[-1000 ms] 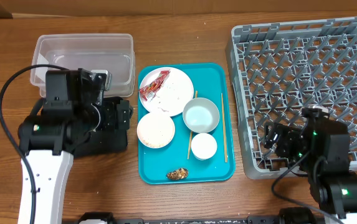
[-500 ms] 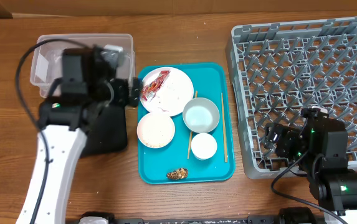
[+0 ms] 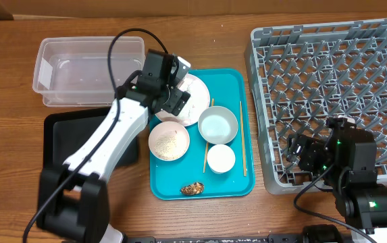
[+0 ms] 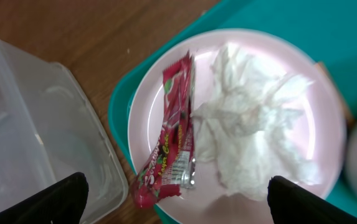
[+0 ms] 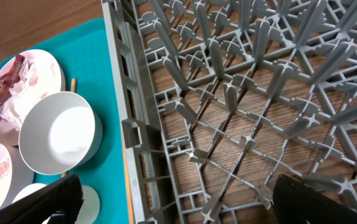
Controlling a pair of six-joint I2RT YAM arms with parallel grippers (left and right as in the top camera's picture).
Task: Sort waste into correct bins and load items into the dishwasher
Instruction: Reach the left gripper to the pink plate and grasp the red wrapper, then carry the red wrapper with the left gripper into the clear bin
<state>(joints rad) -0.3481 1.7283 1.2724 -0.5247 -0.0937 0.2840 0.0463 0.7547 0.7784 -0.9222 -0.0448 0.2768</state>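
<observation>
The left gripper (image 4: 181, 202) hangs wide open and empty over the plate (image 4: 318, 112) at the teal tray's (image 3: 237, 182) far left corner. Only its two fingertips show, at the wrist view's bottom corners. The red wrapper (image 4: 172, 130) lies along the plate's left edge, touching the crumpled tissue (image 4: 247, 143). From overhead the arm hides the wrapper and part of the plate. The right gripper (image 5: 178, 199), also wide open and empty, sits over the dish rack's (image 3: 328, 67) near left corner. A second earlier the left arm covered the black tray (image 3: 55, 131) beside the clear tub (image 3: 44, 50); the right arm has not moved.
</observation>
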